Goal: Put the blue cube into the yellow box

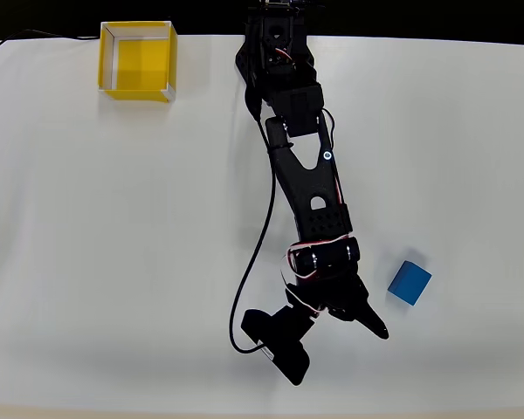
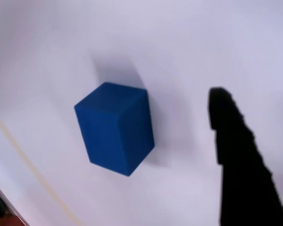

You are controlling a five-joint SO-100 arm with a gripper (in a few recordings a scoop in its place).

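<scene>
Blue cube [image 1: 410, 282] is seen resting on the white table [image 1: 113, 262], right of centre and near the front edge in the overhead view, turned diagonally. Gripper [image 1: 367, 319] sits just left of it, not touching; whether jaws are apart or together cannot be told. Yellow box [image 1: 137, 61] lies far left, well apart. For a clean pick, wrist should be rotated so fingers [image 2: 240, 155] meet flat faces, not corners, w/ cube centred before closing.

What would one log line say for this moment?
gripper: near cube, holding nothing | blue cube: on table | yellow box: empty
</scene>
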